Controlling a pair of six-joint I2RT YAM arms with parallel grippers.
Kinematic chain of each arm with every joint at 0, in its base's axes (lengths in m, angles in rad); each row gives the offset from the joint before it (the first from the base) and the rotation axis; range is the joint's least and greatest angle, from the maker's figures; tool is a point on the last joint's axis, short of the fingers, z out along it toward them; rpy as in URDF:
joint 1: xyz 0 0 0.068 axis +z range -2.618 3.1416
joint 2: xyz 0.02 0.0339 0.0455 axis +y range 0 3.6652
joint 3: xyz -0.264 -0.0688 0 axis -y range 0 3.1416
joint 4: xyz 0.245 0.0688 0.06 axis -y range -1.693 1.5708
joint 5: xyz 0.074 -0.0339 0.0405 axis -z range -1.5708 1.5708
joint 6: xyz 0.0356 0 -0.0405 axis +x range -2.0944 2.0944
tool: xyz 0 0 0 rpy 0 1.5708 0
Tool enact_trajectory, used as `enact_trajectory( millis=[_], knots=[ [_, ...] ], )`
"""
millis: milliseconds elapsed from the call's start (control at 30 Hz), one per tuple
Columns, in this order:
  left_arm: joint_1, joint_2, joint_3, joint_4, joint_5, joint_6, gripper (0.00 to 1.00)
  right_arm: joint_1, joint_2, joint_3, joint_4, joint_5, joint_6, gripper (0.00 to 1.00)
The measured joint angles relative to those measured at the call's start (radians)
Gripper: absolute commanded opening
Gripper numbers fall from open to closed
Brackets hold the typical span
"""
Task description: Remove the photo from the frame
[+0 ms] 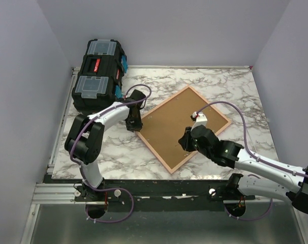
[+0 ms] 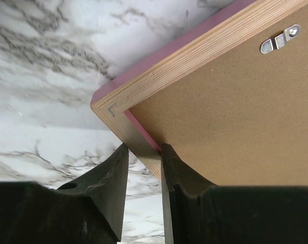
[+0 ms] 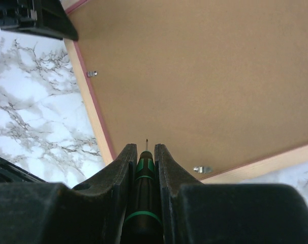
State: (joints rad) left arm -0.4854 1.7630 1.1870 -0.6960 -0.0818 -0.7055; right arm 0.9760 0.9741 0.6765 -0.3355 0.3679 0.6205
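Working on the frame (image 1: 184, 127), face down and cornerwise at the middle of the table (image 1: 230, 86), cork-brown backing (image 3: 210, 76) up inside a pale wood rail with a pink edge. No sight of the photo; presumably under that backing. Looks like an early step: freeing the backing, apparently held in by small metal clips (image 3: 202, 169) along the rail. Next calls for bringing the screwdriver (image 3: 144, 175) tip to a clip and swinging it aside, with the frame kept steady. Pinches the rail beside the frame's left corner with the left gripper (image 2: 144, 152), arm reaching in from the left. Clamps the screwdriver in the right gripper (image 3: 145, 152), low over the frame's lower part, tip aimed at the backing, short of the nearest clip.
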Motion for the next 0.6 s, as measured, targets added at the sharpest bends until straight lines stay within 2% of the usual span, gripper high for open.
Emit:
enact_trajectory(
  millis=[300, 533, 600],
  knots=[
    [0.035, 0.111, 0.183, -0.081, -0.015, 0.262, 0.00, 0.000, 0.034, -0.010, 0.045, -0.021, 0.000, 0.01],
    [0.047, 0.214, 0.326, -0.120, -0.016, 0.325, 0.00, 0.000, 0.128, -0.010, 0.114, -0.053, 0.001, 0.01],
    [0.051, 0.239, 0.367, -0.138, -0.014, 0.324, 0.13, 0.000, 0.161, -0.010, 0.142, -0.061, 0.001, 0.01]
  ],
)
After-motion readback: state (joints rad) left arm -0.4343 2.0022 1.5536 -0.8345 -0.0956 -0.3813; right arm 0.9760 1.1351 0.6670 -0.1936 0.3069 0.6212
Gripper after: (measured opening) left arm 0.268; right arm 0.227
